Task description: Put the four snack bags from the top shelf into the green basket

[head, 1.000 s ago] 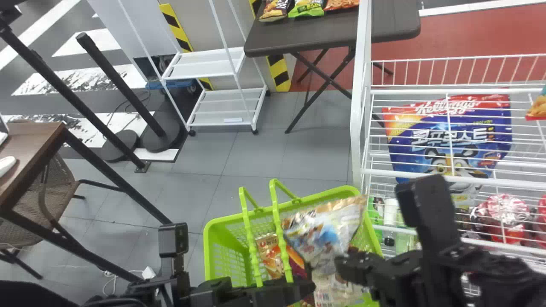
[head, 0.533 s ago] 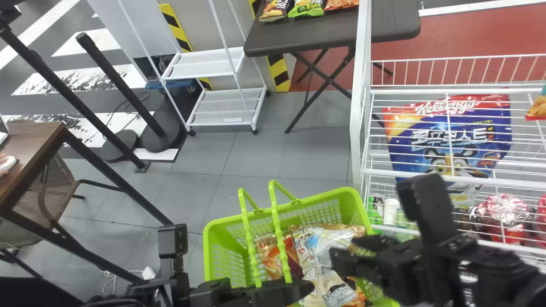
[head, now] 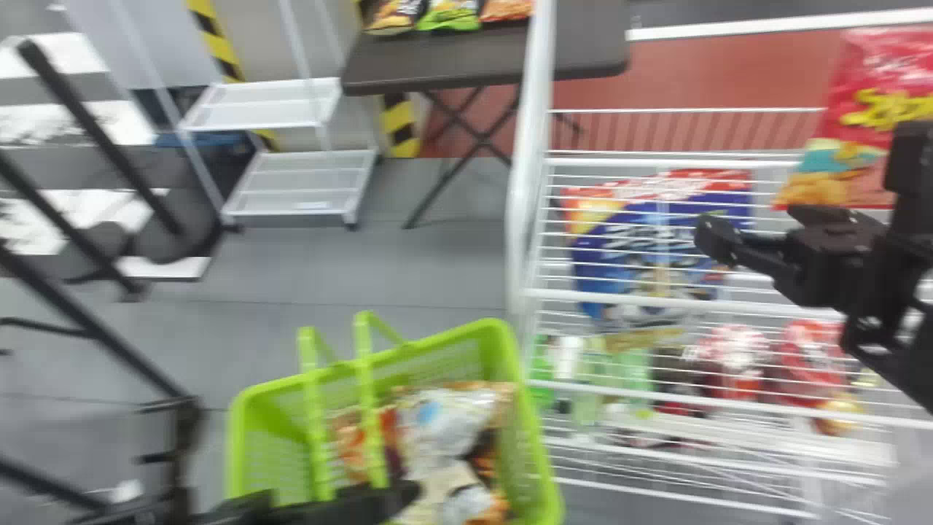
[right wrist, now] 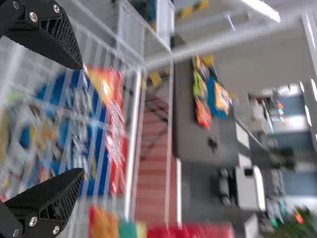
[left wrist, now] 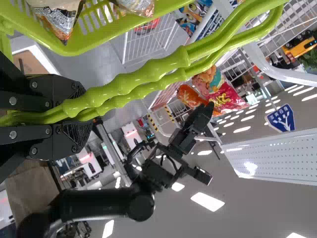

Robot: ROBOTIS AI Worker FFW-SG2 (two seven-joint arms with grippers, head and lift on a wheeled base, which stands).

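In the head view, your green plastic basket (head: 538, 437), lower centre, holds several overlapping snack bags (head: 448, 423); the red snack bag (head: 889, 109), upper right, probably remains to be moved. Left wrist view: your left pincer (left wrist: 86, 114) grips the green handles (left wrist: 148, 72). Right wrist view: your right pincer (right wrist: 80, 120) is open, empty.

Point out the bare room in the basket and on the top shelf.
Green basket: the strip between its left wall and the snack bags, partly under one handle. Top shelf: bare wires from the left post to the red snack bag, the right tool above. Crowded: the basket's right side.
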